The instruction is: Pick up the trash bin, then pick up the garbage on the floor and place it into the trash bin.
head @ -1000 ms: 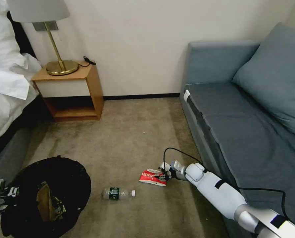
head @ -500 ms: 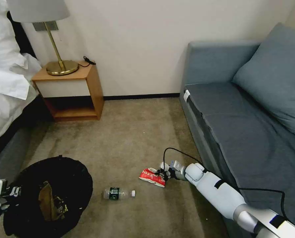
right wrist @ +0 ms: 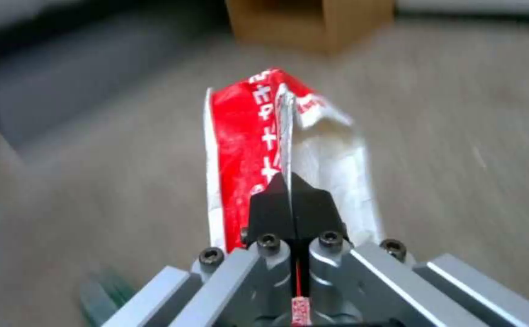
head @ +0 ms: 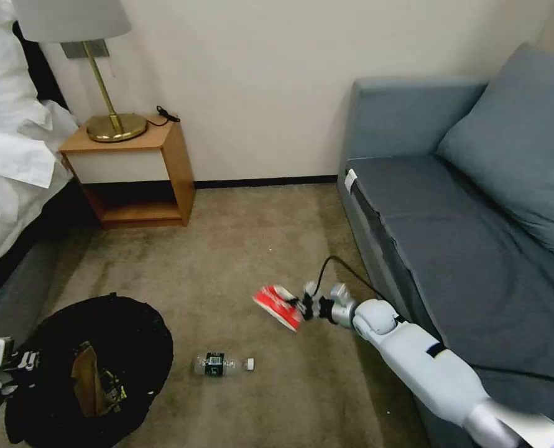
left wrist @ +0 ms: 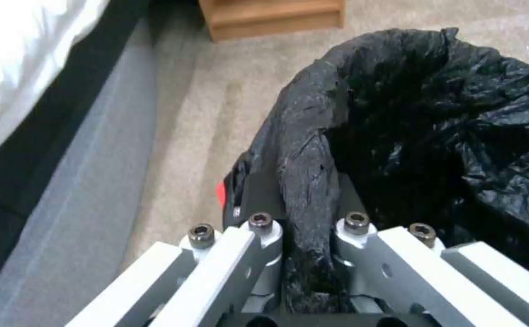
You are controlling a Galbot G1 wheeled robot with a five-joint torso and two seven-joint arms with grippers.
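The red-and-white packet [head: 278, 306] is pinched by its edge in the right gripper [head: 303, 306], whose fingers [right wrist: 291, 206] are closed flat on the foil, and it is held clear of the carpet [head: 252, 249], in front of the grey sofa [head: 451, 236]. The packet is judged light, thin and limp; it is likely to flap and could slide out of a shallow pinch, so a hold on a folded or doubled edge is thought safer than on a single slick layer.

The trash bin [head: 90, 373] is held at the robot's left. A fold of its black liner at the rim [left wrist: 307, 181] is clamped between the closed fingers of the left gripper [left wrist: 305, 213]. The liner is soft and crinkly, and it is judged that it could slip or tear if the bin's weight is carried by plastic alone. Tan and gold wrappers [head: 93, 382] are seen inside the bin.

The clear bottle with a green label [head: 222, 364] is lying on the carpet between bin and packet. It is taken to be light, rigid and prone to rolling, best gripped across its middle.
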